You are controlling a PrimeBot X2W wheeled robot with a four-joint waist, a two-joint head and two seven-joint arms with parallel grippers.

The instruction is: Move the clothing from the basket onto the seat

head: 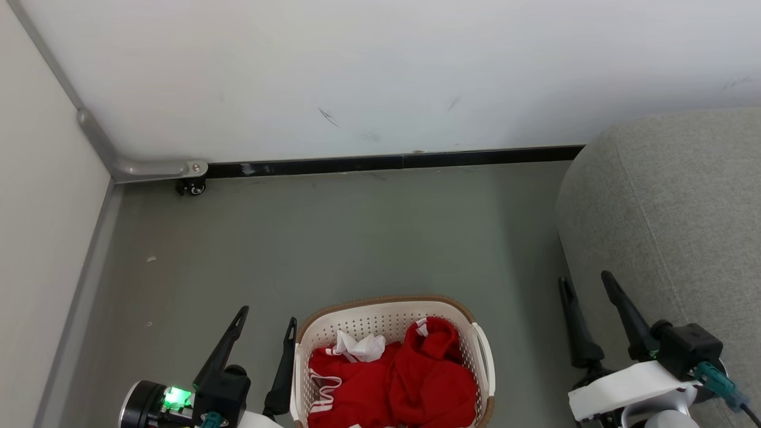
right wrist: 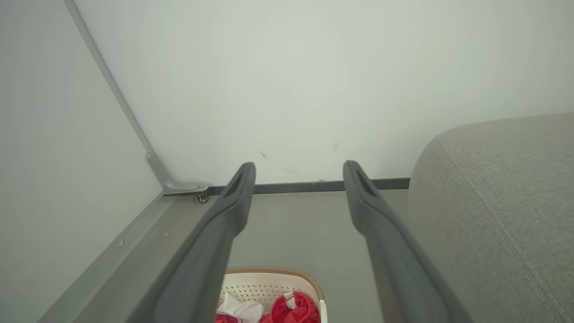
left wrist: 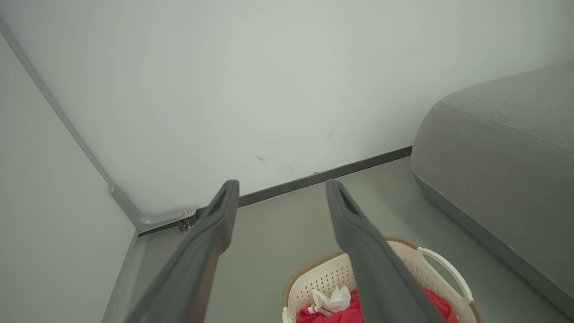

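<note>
One oval, perforated plastic basket (head: 380,323) holds crumpled soft red clothing (head: 416,380).

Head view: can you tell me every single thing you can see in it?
floor: one, grey, across the middle
wall: one, white, at the back
skirting strip: one, black, along the wall's foot
small wheel: one, black, back left corner
seat: one, grey, right side
basket: one, cream with brown rim, on the floor, bottom middle
clothing: one heap, red with white bits, inside the basket
left gripper: one, dark fingers, open, left of the basket
right gripper: one, dark fingers, open, lower right by the seat
</note>
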